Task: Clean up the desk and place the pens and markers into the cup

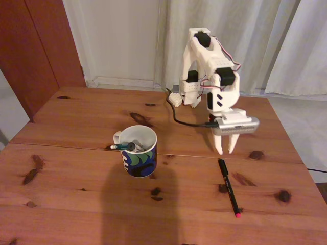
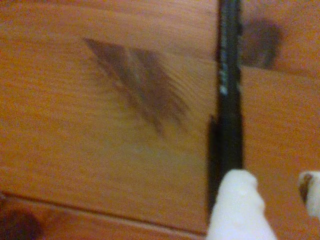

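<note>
Looking across the table [image 1: 76, 168], we see the cup [image 1: 139, 151] holding two pens, our tool [image 1: 225, 148] spread and empty, poised just above the black pen's [image 1: 229, 187] near end.

Black pen [image 1: 229, 187] with pink-red tip lies flat on reddish knotted desk [image 1: 71, 209] just below the claw's [image 1: 225, 149] tips, tip pointing away; white blue-green wave-pattern cup [image 1: 138, 151] stands upright well left of the claw in the fixed view, teal pen [image 1: 119, 146] and marker [image 1: 137, 148] leaning inside.
</note>
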